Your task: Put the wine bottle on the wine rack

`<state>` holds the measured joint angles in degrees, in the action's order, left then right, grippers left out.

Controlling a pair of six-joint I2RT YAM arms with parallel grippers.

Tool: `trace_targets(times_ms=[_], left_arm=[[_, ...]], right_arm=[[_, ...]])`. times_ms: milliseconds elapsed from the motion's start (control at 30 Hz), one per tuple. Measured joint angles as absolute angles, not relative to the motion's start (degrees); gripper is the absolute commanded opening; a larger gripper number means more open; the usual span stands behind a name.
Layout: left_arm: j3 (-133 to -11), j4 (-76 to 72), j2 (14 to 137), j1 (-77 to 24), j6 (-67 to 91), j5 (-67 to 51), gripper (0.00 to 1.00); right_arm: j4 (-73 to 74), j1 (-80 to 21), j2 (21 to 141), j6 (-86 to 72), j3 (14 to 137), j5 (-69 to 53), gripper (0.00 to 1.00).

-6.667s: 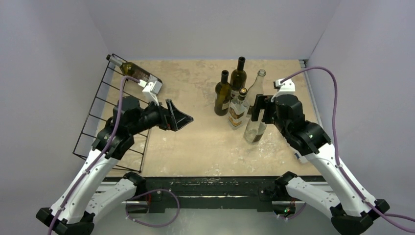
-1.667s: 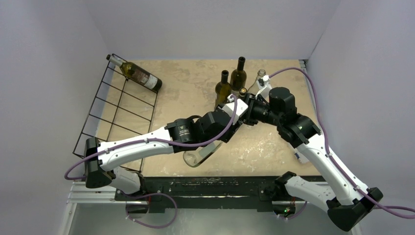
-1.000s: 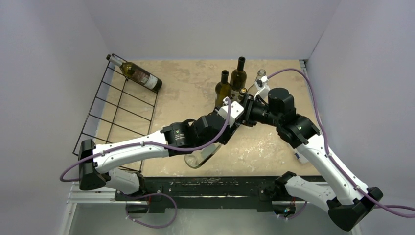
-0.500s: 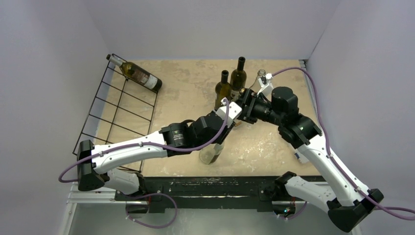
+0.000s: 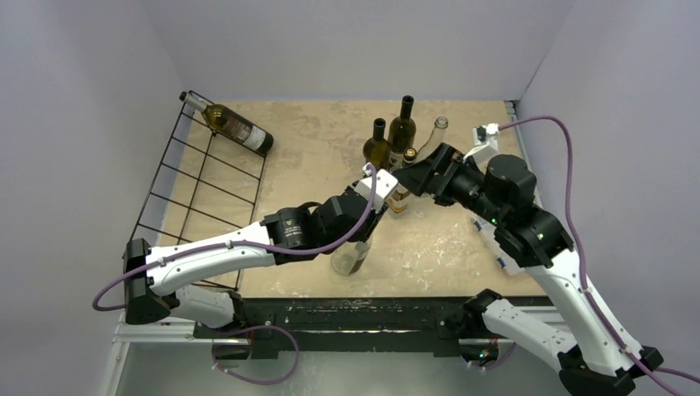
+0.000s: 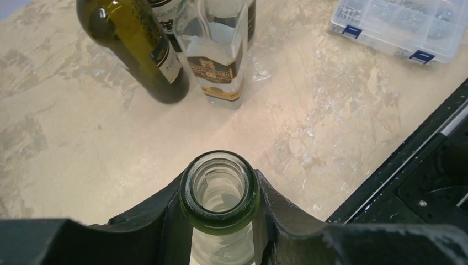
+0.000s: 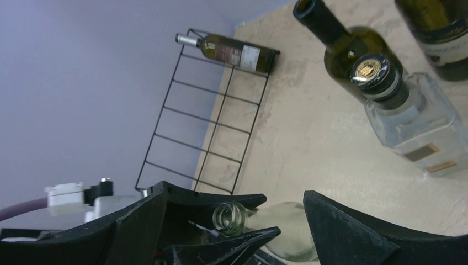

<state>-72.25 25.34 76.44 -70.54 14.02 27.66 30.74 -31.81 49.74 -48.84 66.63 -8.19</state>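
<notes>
- The desk (image 5: 314, 140) is carrying everything in the scene, its pale mottled top stretching from the arms' bases to the far wall.
- The wine rack (image 5: 198, 190), a black wire grid, is lying along the left edge of the desk. A green bottle (image 5: 235, 126) is already resting across its far end.
- The wine bottle (image 5: 351, 256), clear and apparently empty, is hanging close to upright near the middle of the near edge, well apart from the rack. Whether its base is touching the desk cannot be told.
- A cluster of standing bottles (image 5: 388, 148) is waiting just beyond it, toward the far right.
- The left gripper (image 5: 369, 219) is clamping tightly round the wine bottle's neck just under the lip, as the left wrist view shows.
- The right gripper (image 5: 409, 177) is spreading wide and holding nothing, poised just to the right of the left one.
- Judging by its look, the wine bottle is going to handle as stiff, smooth, breakable glass, fairly light while empty. It is likely to swing or slip if carried fast.
- The neck below the lip is offering the safest hold, since the ridge is stopping any downward slide. Laying it flat on the wires is calling for a slow, gentle set-down.
</notes>
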Motion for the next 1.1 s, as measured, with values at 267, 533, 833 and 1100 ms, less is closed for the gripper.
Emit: trace_targets(times_ms=[267,533,833,1100], left_arm=[[-71.4,31.0,73.7,-69.3,17.5,30.0,0.0],[-71.4,32.5,68.1,-66.5,20.5,29.6,0.0],[-71.3,35.5,62.4,-56.9,26.0,23.4,0.0],[-70.6,39.4,57.5,-45.1,30.5,16.8,0.0]], right_arm=[[30.4,-31.8,45.1,-49.1,67.9,-2.4,0.99],[30.9,-31.8,44.8,-48.5,65.1,0.1,0.98],[31.7,-31.8,42.8,-45.0,63.5,1.0,0.98],[31.3,-31.8,41.4,-42.4,63.2,0.9,0.98]])
